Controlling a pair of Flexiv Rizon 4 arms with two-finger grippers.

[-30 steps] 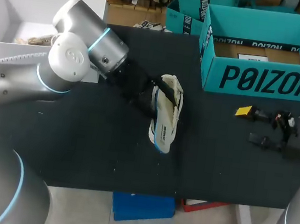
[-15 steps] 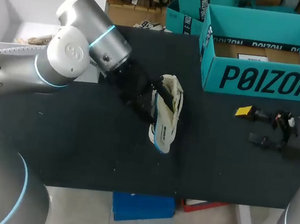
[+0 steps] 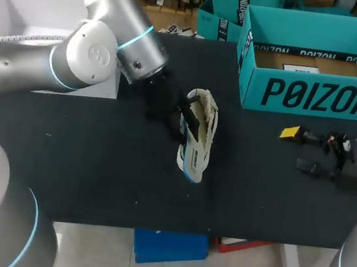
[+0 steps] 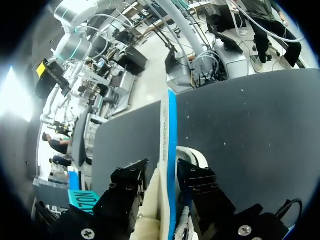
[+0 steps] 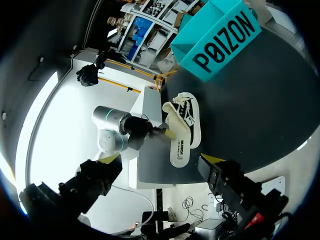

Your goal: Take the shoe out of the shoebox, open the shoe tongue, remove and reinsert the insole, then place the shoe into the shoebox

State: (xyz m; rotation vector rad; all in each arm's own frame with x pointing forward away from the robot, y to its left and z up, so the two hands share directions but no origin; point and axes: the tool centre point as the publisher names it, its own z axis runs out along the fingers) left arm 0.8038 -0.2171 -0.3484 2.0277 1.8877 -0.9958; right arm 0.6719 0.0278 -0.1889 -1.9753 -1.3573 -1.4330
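Note:
A white shoe (image 3: 199, 139) with a blue-edged insole sticking out of it stands upright in the middle of the black table (image 3: 94, 175). My left gripper (image 3: 184, 118) is at the shoe's left side. In the left wrist view its two black fingers (image 4: 131, 181) press on the insole from both sides. From the right wrist view the shoe (image 5: 183, 127) shows with the left arm against it. The teal shoebox (image 3: 311, 98) stands open at the back right, also seen as the shoebox (image 5: 222, 40). My right gripper (image 3: 300, 149) is held open above the table in front of that box, well right of the shoe.
A white open box (image 3: 24, 8) stands at the back left under my left arm. A second teal box (image 3: 223, 21) stands behind the shoebox. The table's front edge runs close below the shoe's heel.
My left arm has swung toward the back of the table and its fingers have drawn together on the insole. The shoe and the right arm have stayed in place.

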